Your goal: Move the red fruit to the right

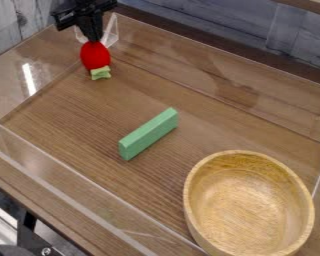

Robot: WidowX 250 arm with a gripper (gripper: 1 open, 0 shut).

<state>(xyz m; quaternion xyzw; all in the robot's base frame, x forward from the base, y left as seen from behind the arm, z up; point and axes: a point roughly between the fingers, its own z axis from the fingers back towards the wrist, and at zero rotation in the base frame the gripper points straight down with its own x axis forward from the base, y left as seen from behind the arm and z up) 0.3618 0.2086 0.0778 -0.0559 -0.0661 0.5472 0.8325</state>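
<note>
from my station i'm watching the black gripper (pixel 85 32) reaching in at the far left corner of the wooden desk (pixel 236 85), its fingertips hanging at the top of the red strawberry (pixel 95 56). the strawberry is lying directly below the gripper on the camera's side, its red body nearest the fingers and its light green leafy cap (pixel 101 73) pointing away from them, towards the camera. i'm seeing the fingertips coming right up to the red end, but at this size i can't tell whether they are open or closed, or whether they are gripping the fruit.

a long green rectangular block (pixel 148 134) is lying at a slant on the desk, well apart from the gripper, towards the camera and to the right. farther from the gripper in that same direction, a round wooden bowl (pixel 248 204) is sitting near the desk's edge, its pale inside showing, and the block is lying between it and the strawberry.
</note>
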